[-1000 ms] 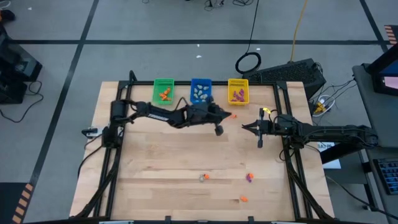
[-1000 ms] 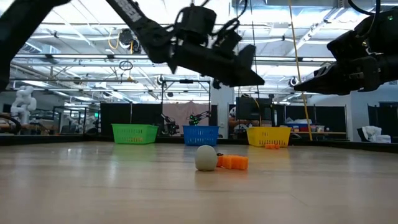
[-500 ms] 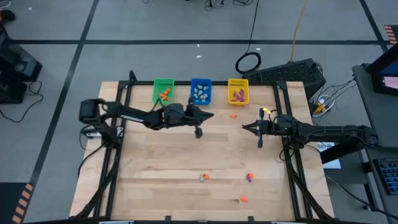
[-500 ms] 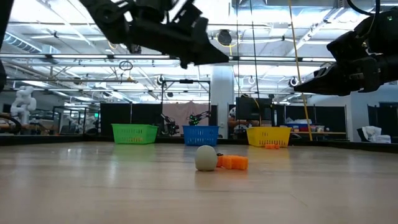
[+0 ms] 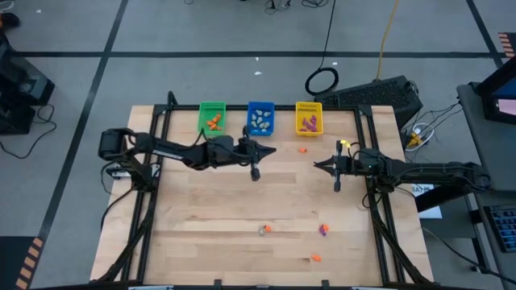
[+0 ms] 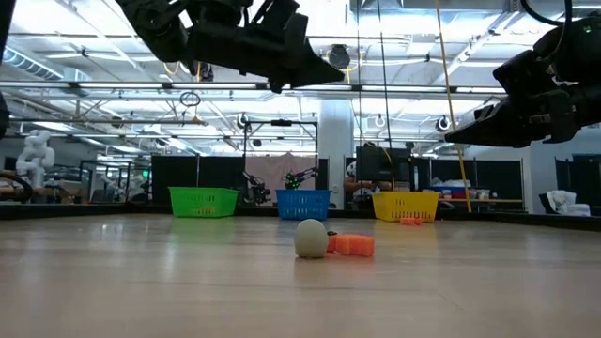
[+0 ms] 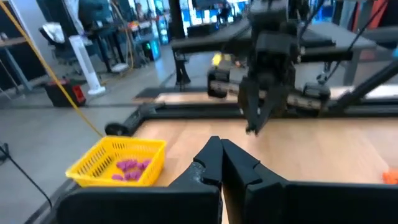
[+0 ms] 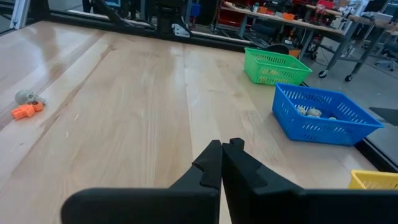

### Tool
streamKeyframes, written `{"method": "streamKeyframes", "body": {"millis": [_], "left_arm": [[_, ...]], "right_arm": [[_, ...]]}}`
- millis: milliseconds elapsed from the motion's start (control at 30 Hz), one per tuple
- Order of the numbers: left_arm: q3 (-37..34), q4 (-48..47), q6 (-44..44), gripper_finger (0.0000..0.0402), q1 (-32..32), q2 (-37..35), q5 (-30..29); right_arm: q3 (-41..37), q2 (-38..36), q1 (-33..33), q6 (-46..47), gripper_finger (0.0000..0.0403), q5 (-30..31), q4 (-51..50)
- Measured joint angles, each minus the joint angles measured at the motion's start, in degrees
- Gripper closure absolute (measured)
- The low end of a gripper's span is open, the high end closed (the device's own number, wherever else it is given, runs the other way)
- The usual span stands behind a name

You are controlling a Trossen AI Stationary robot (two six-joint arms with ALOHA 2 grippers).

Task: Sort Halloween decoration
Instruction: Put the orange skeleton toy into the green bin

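**Both Arms Raised, Grippers Closed and Empty**

The left arm reaches level across the far half of the counter [image 5: 201, 209]; its left gripper [image 5: 272, 149] hangs above the wood, fingers pressed together, holding nothing. The right gripper [image 5: 316, 164] faces it from well apart, fingers likewise pressed together and empty. Halloween decoration pieces lie loose: an orange one [image 5: 302, 149] between the grippers, and a grey ball [image 6: 311, 238] touching an orange piece [image 6: 353, 245] on the counter's near half
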Motion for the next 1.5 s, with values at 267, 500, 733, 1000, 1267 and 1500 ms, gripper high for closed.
{"method": "streamKeyframes", "body": {"millis": [267,500,733,1000,1267,1500], "left_arm": [[-4.89,15.88,-4.63,0.0402,-2.60,5.93,-2.03],[-14.20,34.20,-4.71,0.0402,-4.15,9.46,-2.93],[-23.26,44.18,-4.29,0.0402,-4.76,6.71,-2.99],[-31.48,48.37,-4.24,0.0402,-4.29,1.46,-3.05],[-37.34,50.47,-3.20,0.0402,-4.28,-2.96,-2.55],[-39.28,50.95,-3.10,0.0402,-4.28,-5.68,-2.56]], "right_arm": [[0.00,-0.02,0.00,0.00,0.0403,0.00,-0.08],[-0.01,-0.02,0.00,0.00,0.0403,-0.02,0.29],[0.00,-0.02,0.00,1.16,0.0403,-0.02,1.23],[0.00,-0.02,0.00,3.00,0.0403,-0.19,8.21],[3.17,0.56,-0.02,9.06,0.0403,1.73,13.19],[16.49,11.93,0.26,14.68,0.0398,11.88,-11.36]]}}
